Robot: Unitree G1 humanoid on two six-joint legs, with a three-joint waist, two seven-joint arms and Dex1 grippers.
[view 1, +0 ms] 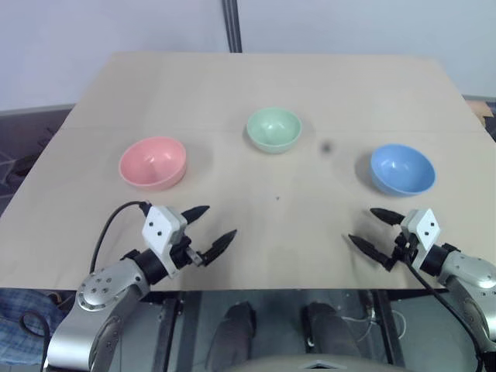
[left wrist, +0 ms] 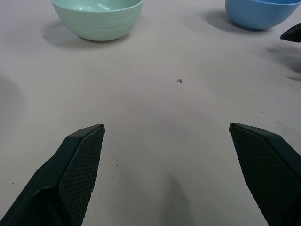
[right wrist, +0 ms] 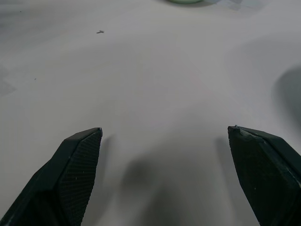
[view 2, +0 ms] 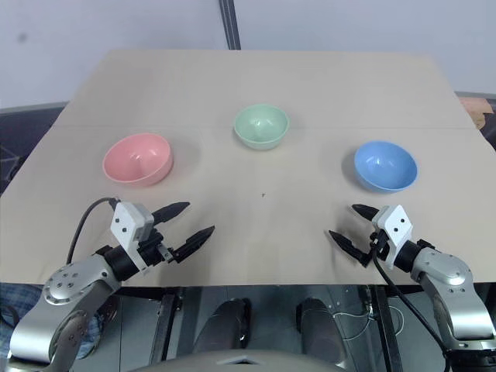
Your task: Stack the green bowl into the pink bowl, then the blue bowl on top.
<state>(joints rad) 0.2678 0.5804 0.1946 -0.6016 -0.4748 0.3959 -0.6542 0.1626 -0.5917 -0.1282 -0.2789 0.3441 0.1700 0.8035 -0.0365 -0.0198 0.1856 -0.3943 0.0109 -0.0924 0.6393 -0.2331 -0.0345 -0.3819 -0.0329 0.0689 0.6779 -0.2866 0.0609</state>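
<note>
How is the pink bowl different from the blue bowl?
The pink bowl is salmon pink; the blue bowl is sky blue. The pink bowl sits on the table's left side, beyond the left gripper; the blue bowl sits on the right, beyond the right gripper. Both are small, round, plain, upright, empty and untouched.

We are seeing bright, even overhead light; soft shadows are lying beside each bowl on the table [view 1: 271, 85], and the wrist views are looking slightly hazy.
</note>
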